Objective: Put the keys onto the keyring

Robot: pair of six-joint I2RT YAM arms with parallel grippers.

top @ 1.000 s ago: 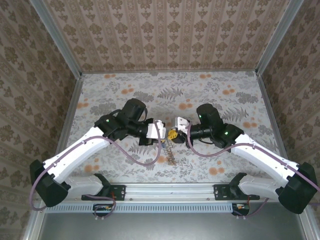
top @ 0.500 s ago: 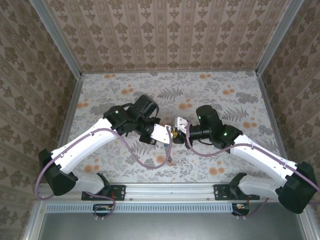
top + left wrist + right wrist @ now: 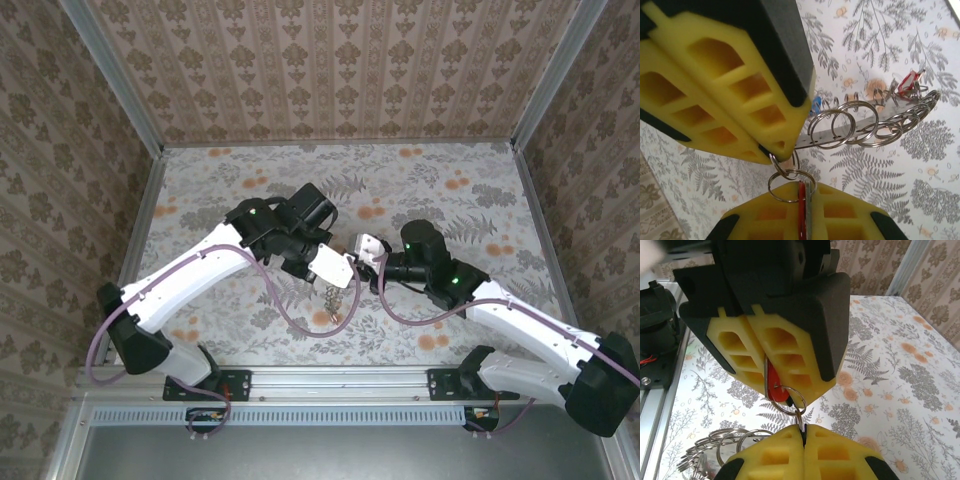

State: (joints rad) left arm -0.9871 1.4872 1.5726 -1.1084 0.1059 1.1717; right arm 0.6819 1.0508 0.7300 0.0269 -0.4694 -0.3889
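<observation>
My left gripper [image 3: 807, 186] is shut on a red key [image 3: 802, 212] that stands on edge between its yellow pads, with a small split ring [image 3: 791, 186] through its head. Tip to tip with it, my right gripper [image 3: 803, 430] is shut on the keyring [image 3: 875, 125], a metal strip strung with several steel rings, pinching one ring that links into the key's ring. The red key [image 3: 772, 382] also shows from the right wrist. In the top view both grippers meet at mid-table, left gripper [image 3: 343, 268] against right gripper [image 3: 361, 252], and the keyring [image 3: 334, 305] dangles below them.
Another red tag [image 3: 910, 82] and a blue one [image 3: 816, 106] hang among the far rings. The floral table [image 3: 450, 190] is walled on three sides. The arm bases and rail [image 3: 340, 380] run along the near edge.
The left arm has swung right and forward, while the meeting point of the two grippers has hardly moved. The right arm drew back a little. The dangling keyring shifted with them.
</observation>
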